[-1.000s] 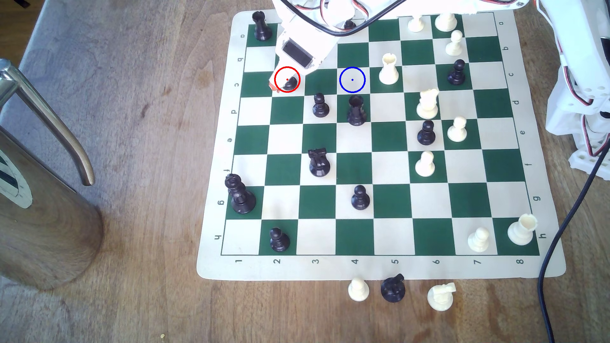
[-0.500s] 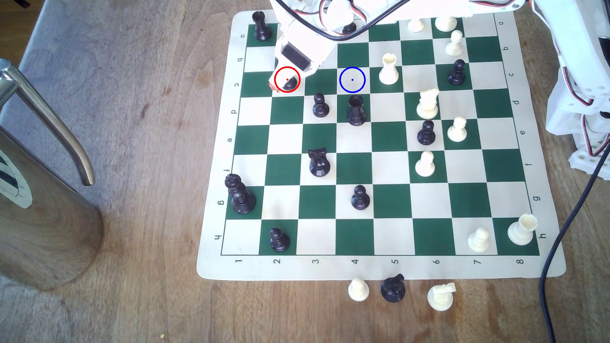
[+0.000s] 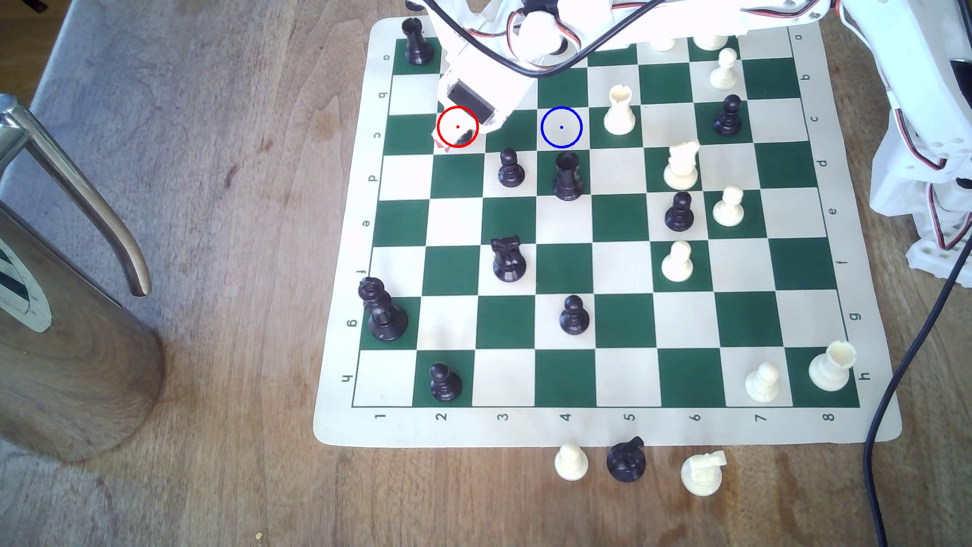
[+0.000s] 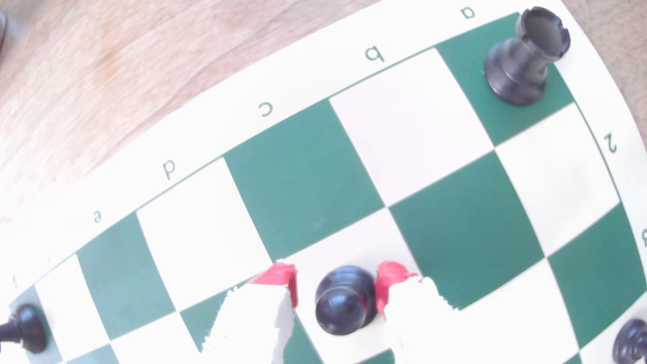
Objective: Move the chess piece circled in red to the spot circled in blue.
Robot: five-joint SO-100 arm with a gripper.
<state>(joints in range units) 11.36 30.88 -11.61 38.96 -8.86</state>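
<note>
2 fingers: red-tipped, either side of the black pawn (image 4: 345, 301) in the wrist view; one pad (image 4: 385, 283) sits just beside or against the ball head, the other pad (image 4: 280, 280) stands a little off it.
Gripper (image 4: 338, 285): partly open, straddling the pawn; a firm hold is not shown, so the jaws do not look closed on it yet.
Pawn: upright on its cream square under the red ring (image 3: 457, 127), mostly hidden by the white wrist in the exterior view, only its dark base (image 3: 464, 138) peeking out.
Step in hand: closing for the grasp, by my reading; the carry has not begun.
Blue ring (image 3: 561, 127): cream square in the same row, 2 squares toward the exterior view's right, bare.
Next move calls for: squeezing fully, lifting clear, then travelling along the row.
Neighbours to mind: black rook (image 3: 567, 176) just below the goal square, white rook (image 3: 619, 110) beside it, another black pawn (image 3: 510, 168) near the path.
</note>
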